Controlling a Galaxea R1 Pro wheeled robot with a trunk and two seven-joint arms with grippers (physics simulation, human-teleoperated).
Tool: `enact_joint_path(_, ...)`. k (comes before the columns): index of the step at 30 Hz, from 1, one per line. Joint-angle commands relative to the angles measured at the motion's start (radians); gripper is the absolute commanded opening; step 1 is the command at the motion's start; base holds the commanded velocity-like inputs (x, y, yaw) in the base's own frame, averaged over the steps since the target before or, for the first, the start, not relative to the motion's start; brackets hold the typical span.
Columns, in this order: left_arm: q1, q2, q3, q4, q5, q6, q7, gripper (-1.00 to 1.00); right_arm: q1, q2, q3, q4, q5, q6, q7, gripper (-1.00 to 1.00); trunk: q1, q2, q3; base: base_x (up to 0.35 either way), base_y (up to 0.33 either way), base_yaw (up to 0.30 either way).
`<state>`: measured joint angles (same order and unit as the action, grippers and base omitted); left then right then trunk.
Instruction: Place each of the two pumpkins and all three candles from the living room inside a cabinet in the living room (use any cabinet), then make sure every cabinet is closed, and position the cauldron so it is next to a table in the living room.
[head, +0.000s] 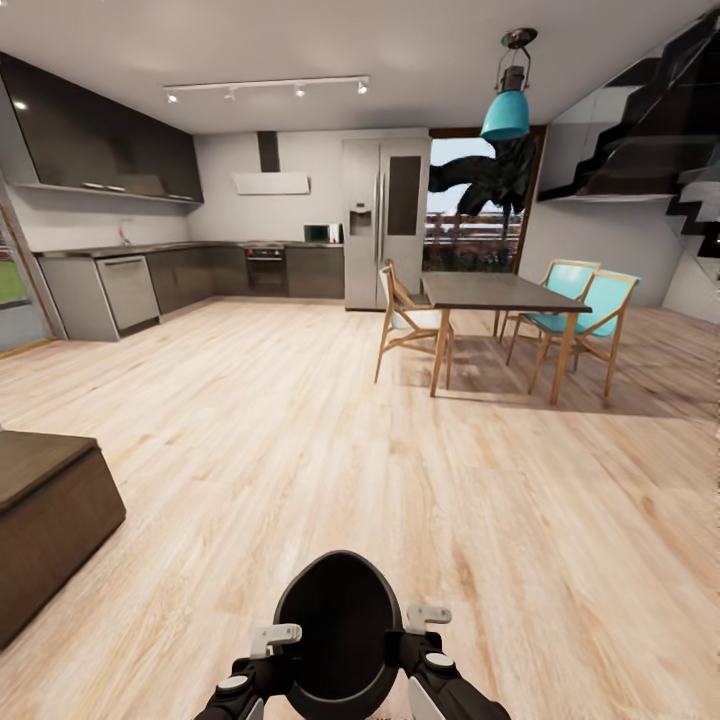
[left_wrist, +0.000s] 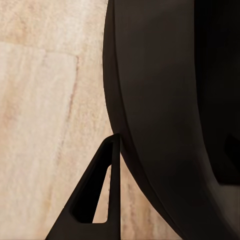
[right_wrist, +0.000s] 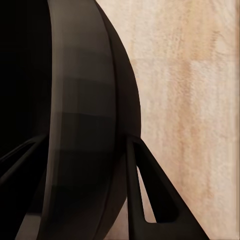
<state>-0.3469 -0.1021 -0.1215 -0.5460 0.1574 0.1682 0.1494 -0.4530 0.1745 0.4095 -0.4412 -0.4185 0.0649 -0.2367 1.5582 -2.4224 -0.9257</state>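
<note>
Both pincers pinch the black cauldron (head: 338, 632) between them: left pincer (head: 262, 655) on one rim, right pincer (head: 425, 640) opposite, above the wooden floor (head: 300, 450).

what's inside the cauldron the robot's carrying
Nothing shows inside the cauldron: the head view looks into a dark, bare hollow. Its deepest part is too dark to check. Both pincers, left and right, grip its rim over the wood floor.

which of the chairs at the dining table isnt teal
The chair on the table's left side, nearest the fridge: its seat is white, while the two chairs opposite are teal.
</note>
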Motion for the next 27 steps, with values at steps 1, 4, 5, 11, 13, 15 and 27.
enact_joint_path(1, 0.000, 0.001, -0.014, -0.002, 0.023, 0.004, 0.004, -1.00, -0.001, 0.000, 0.011, -0.022, -0.002, 0.004, 0.014, -1.00, 0.000, -0.001, -0.002, 0.000, 0.000, -0.125)
enact_joint_path(4, 0.000, 0.000, -0.015, -0.002, 0.023, 0.004, 0.004, -1.00, -0.001, 0.000, 0.011, -0.022, -0.002, 0.004, 0.014, -1.00, 0.000, -0.001, -0.006, 0.000, 0.000, -0.126)
enact_joint_path(5, 0.000, 0.000, -0.015, -0.002, 0.023, 0.004, 0.004, -1.00, -0.001, 0.000, 0.011, -0.022, -0.002, 0.004, 0.014, -1.00, 0.000, -0.001, -0.008, 0.000, 0.000, -0.126)
enact_joint_path(11, 0.000, -0.001, -0.015, -0.002, 0.024, 0.005, 0.005, -1.00, -0.001, 0.000, 0.011, -0.022, -0.002, 0.004, 0.014, -1.00, 0.000, -0.001, -0.016, 0.000, 0.000, -0.126)
enact_joint_path(13, 0.000, 0.000, -0.014, -0.002, 0.024, 0.005, 0.005, -1.00, -0.001, 0.000, 0.011, -0.022, -0.002, 0.005, 0.014, -1.00, 0.000, -0.001, -0.019, 0.000, 0.000, -0.122)
enact_joint_path(15, 0.000, 0.000, -0.015, -0.002, 0.024, 0.005, 0.005, -1.00, -0.001, 0.000, 0.010, -0.022, -0.002, 0.004, 0.014, -1.00, -0.008, 0.013, -0.016, 0.000, 0.000, -0.105)
enact_joint_path(27, 0.000, 0.000, -0.015, -0.002, 0.024, 0.005, 0.006, -1.00, -0.001, 0.000, 0.010, -0.022, -0.002, 0.004, 0.014, -1.00, -0.054, 0.097, 0.012, 0.000, 0.000, -0.028)
